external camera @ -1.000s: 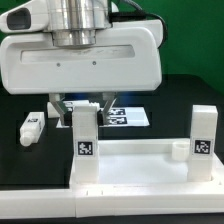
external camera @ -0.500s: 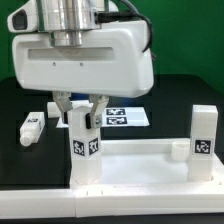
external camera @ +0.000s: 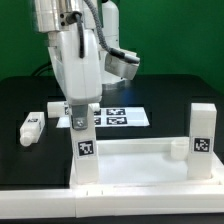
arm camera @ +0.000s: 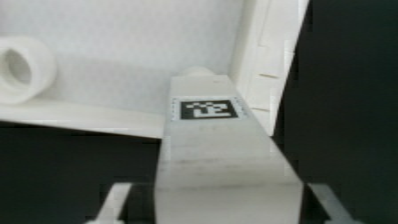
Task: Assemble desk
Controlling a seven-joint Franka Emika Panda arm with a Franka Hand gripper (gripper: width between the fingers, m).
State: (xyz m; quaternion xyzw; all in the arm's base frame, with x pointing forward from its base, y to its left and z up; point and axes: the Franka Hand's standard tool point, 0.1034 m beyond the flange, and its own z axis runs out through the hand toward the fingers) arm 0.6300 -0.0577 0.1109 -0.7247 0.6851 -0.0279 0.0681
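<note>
Wrist turned roughly quarter-turn since earlier frames. Gripper [external camera: 80, 118] pinched upright leg [external camera: 84, 152], seated in desk top [external camera: 140, 168] corner on exterior view's left. Judged: leg being screwed in, not yet released.

desk top [external camera: 140, 166] cut off at right edge, marker board [external camera: 125, 117] partly behind gripper [external camera: 80, 122] — leg [arm camera: 217, 150] blurred close up

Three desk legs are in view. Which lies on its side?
The loose leg on the black table at the exterior view's left; the gripped leg and other leg stand upright on the desk top.
</note>
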